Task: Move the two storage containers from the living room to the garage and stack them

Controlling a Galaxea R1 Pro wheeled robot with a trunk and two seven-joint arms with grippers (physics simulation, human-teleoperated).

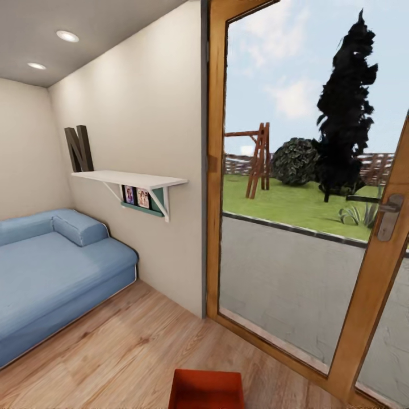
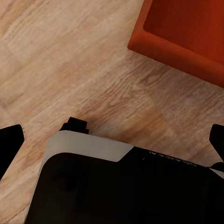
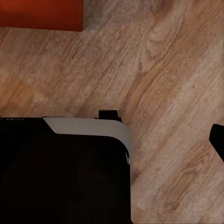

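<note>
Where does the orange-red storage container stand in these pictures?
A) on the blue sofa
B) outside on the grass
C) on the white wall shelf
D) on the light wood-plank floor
D: the orange-red storage container rests on the light wood-plank floor, near the closed door and apart from the blue sofa.

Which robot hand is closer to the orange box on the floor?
Left, probably. The left wrist view shows a big part of the orange box just beyond the robot's base; the right wrist view catches just its corner. Neither hand touches it.
</note>
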